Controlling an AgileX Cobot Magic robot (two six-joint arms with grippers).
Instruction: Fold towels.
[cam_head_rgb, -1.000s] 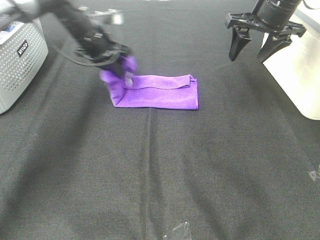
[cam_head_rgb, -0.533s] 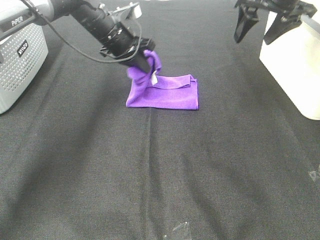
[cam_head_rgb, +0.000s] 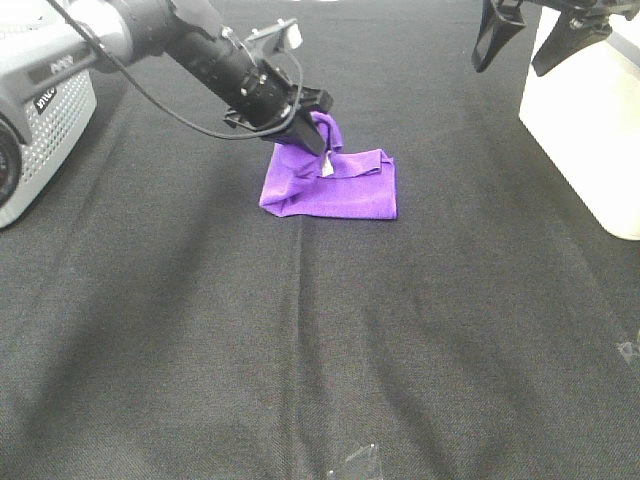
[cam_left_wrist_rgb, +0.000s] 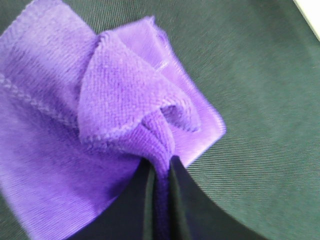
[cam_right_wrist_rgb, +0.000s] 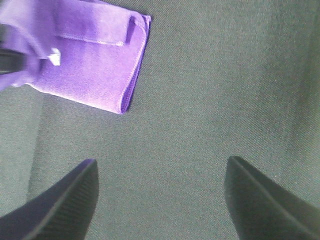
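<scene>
Pinching a bunched corner of the towel (cam_left_wrist_rgb: 125, 115), the left gripper (cam_head_rgb: 305, 135) has its jaws pressed together on the fabric and lifts that end off the table (cam_head_rgb: 300, 350). Towel: purple, folded, far centre, right part lying flat, white tag (cam_head_rgb: 327, 167) hanging near the lifted end. Right gripper (cam_right_wrist_rgb: 160, 200): jaws spread, holding nothing, raised at far right, beside a white box (cam_head_rgb: 585, 130). Grey basket (cam_head_rgb: 40, 130): far left.

Left arm (cam_head_rgb: 150, 30): silver-grey upper link shading into a matt black cylindrical forearm and wrist, thin black cable looping loosely alongside, small white-faced module mounted near the wrist. Left gripper (cam_head_rgb: 312, 140): two black tapered fingers. Right gripper (cam_head_rgb: 528, 45): black, two pointed wedge-shaped fingers (cam_right_wrist_rgb: 65, 205) with finely ribbed faces.
</scene>
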